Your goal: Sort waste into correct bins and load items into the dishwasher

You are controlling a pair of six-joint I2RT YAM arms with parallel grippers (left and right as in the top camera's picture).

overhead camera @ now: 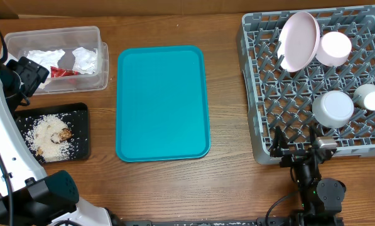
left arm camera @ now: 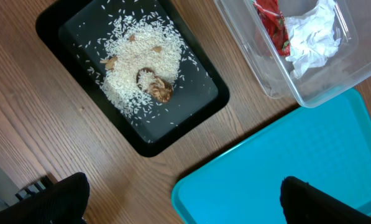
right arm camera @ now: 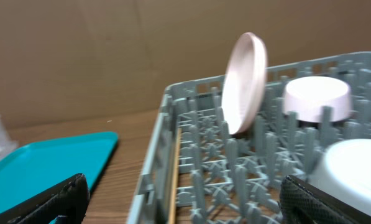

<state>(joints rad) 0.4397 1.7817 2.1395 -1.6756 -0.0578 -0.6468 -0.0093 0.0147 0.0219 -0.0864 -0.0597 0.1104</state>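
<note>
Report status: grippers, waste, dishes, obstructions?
Left gripper, right gripper open, empty. Napkins in clear tub, rice in black tray. Pink plate, white dish, grey-rimmed bowl, cup in dish rack. Teal tray bare; nothing blocking.

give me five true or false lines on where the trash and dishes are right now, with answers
1. The rice lies in the black tray. True.
2. The napkins lie on the teal tray. False: they are in the clear tub.
3. The large plate stands on edge in the dish rack. True.
4. The left gripper holds a napkin. False: it is open and holds nothing.
5. The cup sits on the table outside the dish rack. False: it is inside the rack, near its right side.
</note>
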